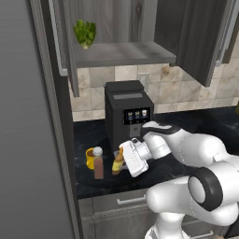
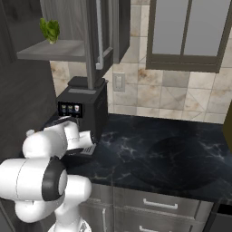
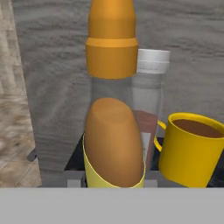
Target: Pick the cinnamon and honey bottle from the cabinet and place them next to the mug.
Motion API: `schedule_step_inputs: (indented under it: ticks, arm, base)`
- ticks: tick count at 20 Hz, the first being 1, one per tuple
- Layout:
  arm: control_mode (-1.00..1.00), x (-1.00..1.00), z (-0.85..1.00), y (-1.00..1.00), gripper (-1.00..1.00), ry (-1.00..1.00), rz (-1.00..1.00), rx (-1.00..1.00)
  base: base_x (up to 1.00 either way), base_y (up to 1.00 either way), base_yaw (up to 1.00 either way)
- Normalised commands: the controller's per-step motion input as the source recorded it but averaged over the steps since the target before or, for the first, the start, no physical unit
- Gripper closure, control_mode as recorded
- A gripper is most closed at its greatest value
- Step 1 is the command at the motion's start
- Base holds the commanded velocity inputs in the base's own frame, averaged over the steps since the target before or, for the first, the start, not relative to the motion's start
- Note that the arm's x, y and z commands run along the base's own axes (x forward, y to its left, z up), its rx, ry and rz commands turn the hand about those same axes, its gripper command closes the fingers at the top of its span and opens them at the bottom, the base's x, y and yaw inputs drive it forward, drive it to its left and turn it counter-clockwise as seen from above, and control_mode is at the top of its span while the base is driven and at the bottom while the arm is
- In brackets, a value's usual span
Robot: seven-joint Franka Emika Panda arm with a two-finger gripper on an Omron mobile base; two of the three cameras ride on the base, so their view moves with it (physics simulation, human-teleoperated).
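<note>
Honey bottle (image 1: pixel 117 162) is sitting low at the dark tabletop (image 1: pixel 196 123), just beside the cinnamon (image 1: pixel 98 163), with the mug (image 1: pixel 89 158) right behind the jar on its far side. The claw (image 1: pixel 124 158) is pressing up against the bottle, but I cannot tell whether it is gripping or already released, since the fingers are hidden in the hand view behind the bottle's amber body. In that hand view the honey bottle (image 3: pixel 113 109) is overlapping the cinnamon (image 3: pixel 149 105), and the mug (image 3: pixel 192 146) is standing close to the right.

The risk, as I judge it, is crowding: three small things are standing nearly touching. If the claw is opening wide or pulling back at an angle, a finger could be knocking the tall, narrow bottle into the jar and toppling both, or nudging the mug and spilling its dark liquid. The coffee machine (image 1: pixel 127 112) is also standing close behind the wrist, leaving little room to retreat.
</note>
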Motion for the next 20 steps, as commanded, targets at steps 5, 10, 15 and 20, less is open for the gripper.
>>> schedule_step_inputs:
  ticks: [5, 10, 15, 20]
  arm:
    - [-1.0, 0.0, -0.12, 0.0, 1.0, 0.0, 0.0, 0.0]
    - [-1.0, 0.0, -0.12, 0.0, 1.0, 0.0, 0.0, 0.0]
    - [-1.0, 0.0, -0.24, 0.0, 1.0, 0.0, 0.0, 0.0]
    - [-1.0, 0.0, -0.13, 0.0, 1.0, 0.0, 0.0, 0.0]
  base:
    - [0.0, 0.0, 0.0]
    - [0.0, 0.0, 0.0]
    - [0.0, 0.0, 0.0]
    - [0.0, 0.0, 0.0]
